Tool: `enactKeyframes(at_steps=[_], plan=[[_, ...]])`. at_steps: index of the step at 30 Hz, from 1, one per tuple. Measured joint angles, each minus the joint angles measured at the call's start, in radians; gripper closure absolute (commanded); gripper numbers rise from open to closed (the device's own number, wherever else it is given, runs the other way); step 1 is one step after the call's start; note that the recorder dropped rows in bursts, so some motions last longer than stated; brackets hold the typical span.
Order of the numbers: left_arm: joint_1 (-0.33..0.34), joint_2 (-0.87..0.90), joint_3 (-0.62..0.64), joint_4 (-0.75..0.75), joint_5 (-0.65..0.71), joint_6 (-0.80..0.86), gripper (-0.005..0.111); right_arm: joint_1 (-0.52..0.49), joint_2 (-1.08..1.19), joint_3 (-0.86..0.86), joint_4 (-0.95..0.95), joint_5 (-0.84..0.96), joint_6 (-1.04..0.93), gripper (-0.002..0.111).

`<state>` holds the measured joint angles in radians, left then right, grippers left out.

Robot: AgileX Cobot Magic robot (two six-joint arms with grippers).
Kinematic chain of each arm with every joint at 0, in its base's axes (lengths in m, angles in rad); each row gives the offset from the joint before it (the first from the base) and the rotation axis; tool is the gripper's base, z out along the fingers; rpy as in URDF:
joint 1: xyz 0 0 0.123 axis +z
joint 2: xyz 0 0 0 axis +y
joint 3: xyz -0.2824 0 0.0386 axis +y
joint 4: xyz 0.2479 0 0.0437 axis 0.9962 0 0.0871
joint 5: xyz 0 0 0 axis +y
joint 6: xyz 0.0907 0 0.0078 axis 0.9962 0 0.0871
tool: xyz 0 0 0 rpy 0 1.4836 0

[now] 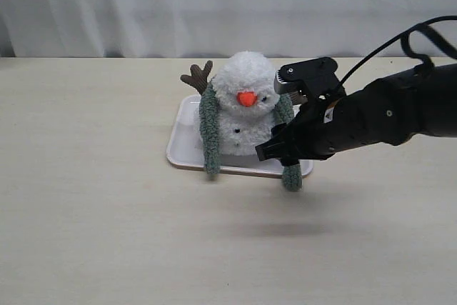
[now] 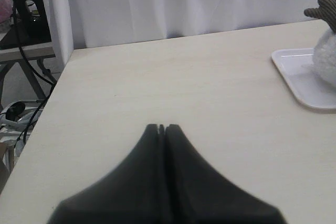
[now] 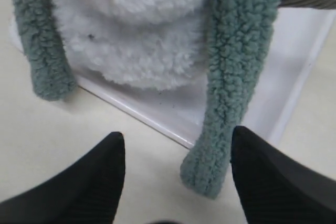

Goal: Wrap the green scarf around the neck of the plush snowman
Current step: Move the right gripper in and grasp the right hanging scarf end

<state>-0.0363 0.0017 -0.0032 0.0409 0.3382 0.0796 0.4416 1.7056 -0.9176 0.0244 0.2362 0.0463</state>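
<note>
Pale beige wooden tabletop (image 1: 107, 248) fills the foreground in front of the fluffy white two-ball plush snowman (image 1: 243, 116) and runs on behind it to a white curtain. Across the table, a bulky black right arm (image 1: 385, 116) reaches in from the side towards the snowman's body. A flat white rectangular tray (image 1: 182, 149) lies under the snowman, which sits upright on it with its orange carrot nose (image 1: 247, 98) facing forward and a brown twig arm (image 1: 198, 76) sticking up beside its head.

The long fuzzy sage-green scarf (image 1: 210, 133) is draped over the snowman at the neck (image 1: 246, 111) and hangs as two strands down either side of the body. How it runs behind the snowman is hidden. The strand nearer the right arm crosses the tray's front edge, and its rounded end rests on the table.

The right gripper (image 3: 176, 136) sits low just in front of the snowman with its two black fingers (image 3: 100, 177) spread wide and gripping nothing. That near scarf end lies between them, just beside one finger and apparently not touching it. The other strand hangs outside the fingers, on the snowman's far side.

The left gripper (image 2: 161, 127) hovers over bare table well apart from the snowman, its jaws pressed together and holding nothing.
</note>
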Motion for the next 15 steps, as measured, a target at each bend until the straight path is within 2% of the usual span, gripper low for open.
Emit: enactKeyframes(at_steps=[10,15], plan=[[0.0,0.0,0.0,0.0,0.0,0.0,0.107,-0.092,0.071,0.0,-0.002,-0.075,0.0,0.051],[0.0,0.0,0.0,0.0,0.0,0.0,0.107,-0.096,0.124,0.0,0.008,-0.131,0.0,0.051]])
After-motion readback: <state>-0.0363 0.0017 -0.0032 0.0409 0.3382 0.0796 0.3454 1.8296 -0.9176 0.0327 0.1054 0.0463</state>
